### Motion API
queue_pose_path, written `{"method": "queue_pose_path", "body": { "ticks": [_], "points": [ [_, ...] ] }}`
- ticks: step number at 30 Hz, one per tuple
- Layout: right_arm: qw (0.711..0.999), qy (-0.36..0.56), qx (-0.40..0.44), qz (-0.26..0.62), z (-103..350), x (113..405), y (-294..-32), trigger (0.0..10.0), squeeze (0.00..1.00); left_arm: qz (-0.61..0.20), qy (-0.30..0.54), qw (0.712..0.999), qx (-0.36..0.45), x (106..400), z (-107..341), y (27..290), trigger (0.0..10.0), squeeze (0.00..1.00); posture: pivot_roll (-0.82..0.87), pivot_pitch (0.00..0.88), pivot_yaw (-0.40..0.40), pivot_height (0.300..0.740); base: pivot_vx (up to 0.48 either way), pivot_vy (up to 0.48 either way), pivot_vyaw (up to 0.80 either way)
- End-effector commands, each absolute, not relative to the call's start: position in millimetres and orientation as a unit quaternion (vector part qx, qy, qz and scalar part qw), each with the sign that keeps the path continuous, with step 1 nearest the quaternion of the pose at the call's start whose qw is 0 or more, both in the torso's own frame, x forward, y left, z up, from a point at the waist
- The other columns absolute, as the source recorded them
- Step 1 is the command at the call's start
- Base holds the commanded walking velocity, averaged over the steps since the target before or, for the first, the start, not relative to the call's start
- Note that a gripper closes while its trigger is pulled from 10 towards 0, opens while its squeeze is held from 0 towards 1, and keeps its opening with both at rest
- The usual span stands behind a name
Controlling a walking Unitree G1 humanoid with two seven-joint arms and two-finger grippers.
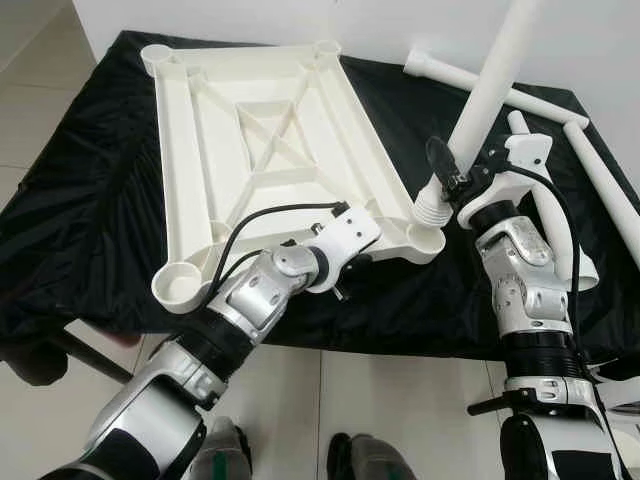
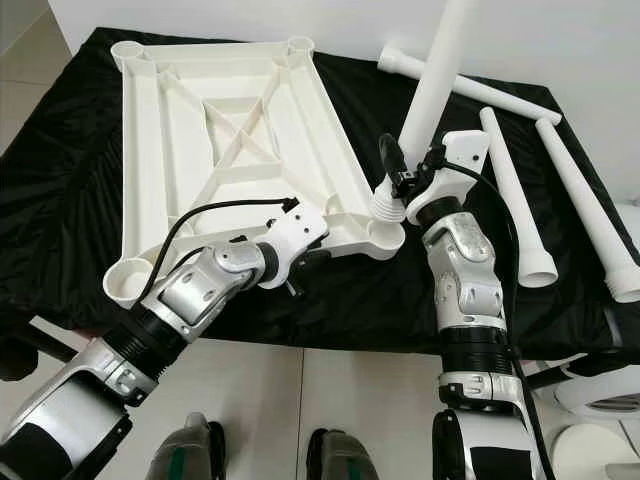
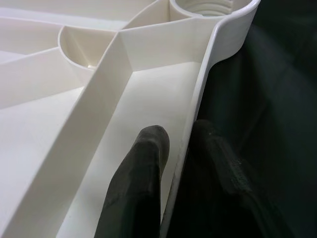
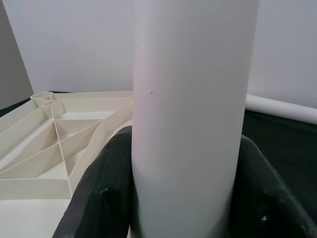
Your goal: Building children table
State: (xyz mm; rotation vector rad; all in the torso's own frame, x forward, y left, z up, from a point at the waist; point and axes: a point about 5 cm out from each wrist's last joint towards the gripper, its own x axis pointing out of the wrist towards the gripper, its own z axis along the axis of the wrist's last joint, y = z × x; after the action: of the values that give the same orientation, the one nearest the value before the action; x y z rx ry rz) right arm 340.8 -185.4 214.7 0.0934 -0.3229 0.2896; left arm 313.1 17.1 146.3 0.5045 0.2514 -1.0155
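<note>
Worktop (image 1: pixel 90 200): black cloth cover, spans the frame; pale floor at lower left.
Top (image 1: pixel 260 130): white plastic tabletop, upside down, ribs up, left-centre of frame. Round socket at each corner; the near-left socket (image 1: pixel 182 285) is empty.
Left gripper (image 3: pixel 178 163): lower centre, at the top's near rim. Jaws narrow, one finger (image 3: pixel 138 178) inside the rim wall and one outside, pinching the thin wall. Reads as a steadying hold.
Leg (image 1: pixel 490 85): white tube, centre-right, near upright with a slight tilt. Its ribbed threaded end (image 1: pixel 433 208) sits at the near-right socket (image 1: pixel 425 240). Cannot tell how far the thread has entered.
Right gripper (image 1: pixel 452 170): just right of the leg's lower part. Jaws clamped on the leg, one black pad either side of the tube in the right wrist view.
Spare legs (image 1: pixel 600 180): three more white tubes lying on the cloth, upper right to right edge, well apart from the top.
Step, my read: first leg going in; three still to go.
Handling: hollow moulded plastic, so likely light and stiff. The smooth tube is probably slippery under twist. Grip low near the thread for alignment. Rim wall looks thin and may flex; a rib junction would likely hold better.
Risk: a tilted leg could cross-thread; the top may slide on the cloth.
</note>
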Motion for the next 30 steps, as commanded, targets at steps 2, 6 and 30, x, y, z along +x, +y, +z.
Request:
{"method": "queue_pose_path", "body": {
  "ticks": [2,6,30],
  "points": [
    [0.975,-0.167,0.039,0.14,216,340,-190,10.0,0.0,-0.501,0.126,0.814,0.266,308,140,22,10.0,0.0,0.02,0.097,-0.059,0.74,0.0,0.0,0.0],
    [0.974,-0.165,0.034,0.151,216,340,-188,10.0,0.0,-0.5,0.127,0.81,0.277,309,141,30,10.0,0.0,0.02,0.099,-0.061,0.74,0.0,0.0,0.0],
    [0.971,-0.112,0.018,0.21,172,322,-181,10.0,0.0,-0.459,0.112,0.844,0.252,323,159,47,10.0,0.0,0.01,0.104,-0.062,0.74,0.0,0.0,0.0]
  ]
}}
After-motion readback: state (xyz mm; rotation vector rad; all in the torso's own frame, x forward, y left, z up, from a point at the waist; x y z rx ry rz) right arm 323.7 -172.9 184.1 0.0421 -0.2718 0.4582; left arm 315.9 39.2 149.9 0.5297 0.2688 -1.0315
